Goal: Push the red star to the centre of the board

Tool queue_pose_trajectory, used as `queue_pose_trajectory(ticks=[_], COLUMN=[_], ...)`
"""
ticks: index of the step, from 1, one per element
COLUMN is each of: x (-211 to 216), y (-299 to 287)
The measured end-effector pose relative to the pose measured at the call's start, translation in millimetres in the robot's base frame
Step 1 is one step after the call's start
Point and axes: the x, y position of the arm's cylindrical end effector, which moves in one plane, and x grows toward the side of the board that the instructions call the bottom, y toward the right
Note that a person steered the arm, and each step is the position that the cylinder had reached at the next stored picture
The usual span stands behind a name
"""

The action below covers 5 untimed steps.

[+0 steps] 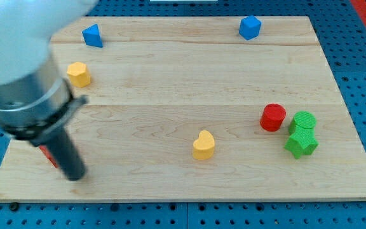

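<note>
Down at the lower left of the frame, my tip (75,176) rests on the wooden tabletop (170,89), and just to its left a small sliver of the red star (48,156) shows from behind the dark rod, mostly hidden, so its shape cannot be made out. No jaws exist on this rod, so nothing is spread or pinched. Near the upper left corner sits a blue block (93,35), with a yellow block (79,74) below it. Another blue block (250,27) lies at the upper right. A yellow heart (203,145) stands below the middle. At the right, a red cylinder (272,117) sits just beside a green cylinder (304,121), which touches a green star (301,144) below it.
</note>
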Motion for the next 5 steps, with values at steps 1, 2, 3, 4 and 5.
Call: queue_pose_trajectory(ticks=[1, 2, 3, 4, 5], x=[-23, -54, -84, -104, -104], y=[-41, -43, -59, -74, -57])
